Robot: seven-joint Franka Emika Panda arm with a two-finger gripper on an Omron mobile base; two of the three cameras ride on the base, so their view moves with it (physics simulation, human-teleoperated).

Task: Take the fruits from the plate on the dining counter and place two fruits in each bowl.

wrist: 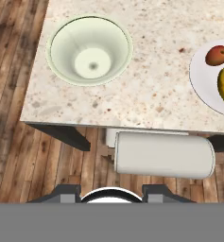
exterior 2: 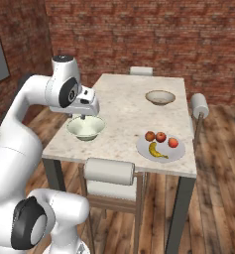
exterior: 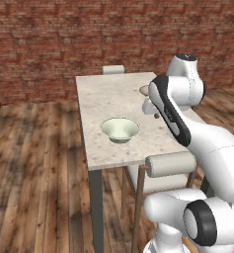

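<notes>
While all four fruits [exterior 2: 160,141] lie on the flat pale grey-white plate [exterior 2: 177,153] at the near right of the beige speckled counter [exterior 2: 124,106], the gripper [exterior 2: 84,117] hovers close to the empty pale green-white bowl [exterior 2: 86,128] at near left (the tan-brown bowl [exterior 2: 160,97] sits far right). It should travel right, then descend squarely over one apple. Its fingers, wide apart, hold nothing.
</notes>
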